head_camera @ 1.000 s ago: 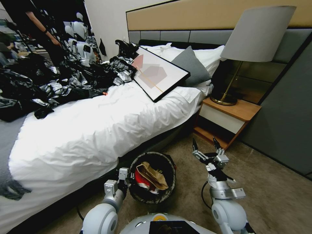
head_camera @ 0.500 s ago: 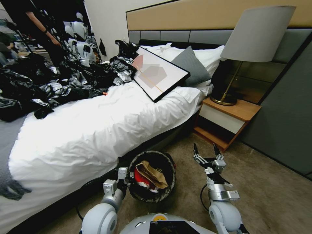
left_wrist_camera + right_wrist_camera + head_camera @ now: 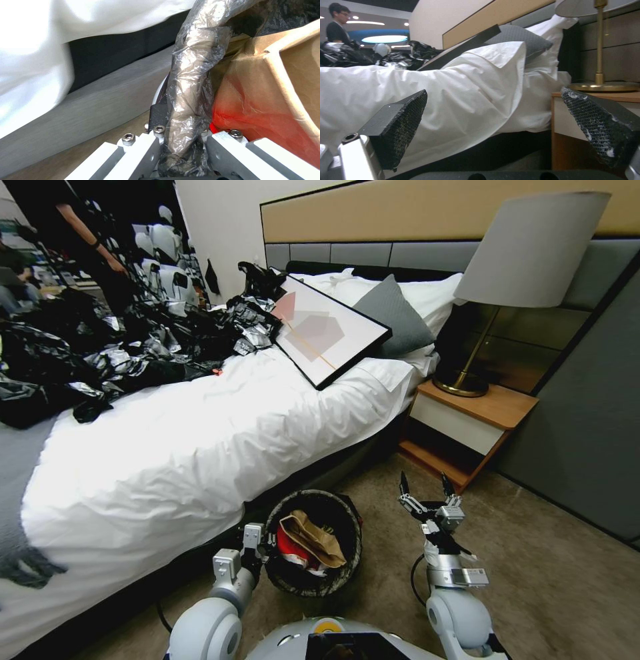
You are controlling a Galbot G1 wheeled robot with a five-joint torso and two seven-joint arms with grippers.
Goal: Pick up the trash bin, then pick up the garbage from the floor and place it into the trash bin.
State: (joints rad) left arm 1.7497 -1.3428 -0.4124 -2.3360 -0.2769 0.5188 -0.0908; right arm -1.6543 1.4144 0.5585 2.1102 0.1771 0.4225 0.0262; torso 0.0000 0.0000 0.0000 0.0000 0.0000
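Note:
The trash bin [image 3: 353, 559], round and lined with a dark bag, hangs just above the carpet beside the bed. Inside lies garbage: a brown paper bag [image 3: 313, 539] on top of a red-and-white wrapper [image 3: 288, 549]. My left gripper [image 3: 261, 551] is shut on the bin's near-left rim. The left wrist view shows that gripper [image 3: 181, 146] clamped on the bag-covered rim [image 3: 191, 100], with the paper bag [image 3: 293, 72] and red wrapper [image 3: 260, 117] just behind. My right gripper [image 3: 425, 491] stands open to the bin's right, holding nothing; its pads [image 3: 403, 120] are spread wide.
A white-sheeted bed [image 3: 200, 447] runs along the left, bearing a framed picture [image 3: 327, 330] and a heap of black and silver sheeting [image 3: 100, 347]. A wooden nightstand [image 3: 473, 427] with a lamp [image 3: 527, 253] stands ahead right. Bare carpet [image 3: 553, 580] lies to the right.
My right gripper has sunk a little and drawn back toward me, still open. The bin and my left gripper have stayed put.

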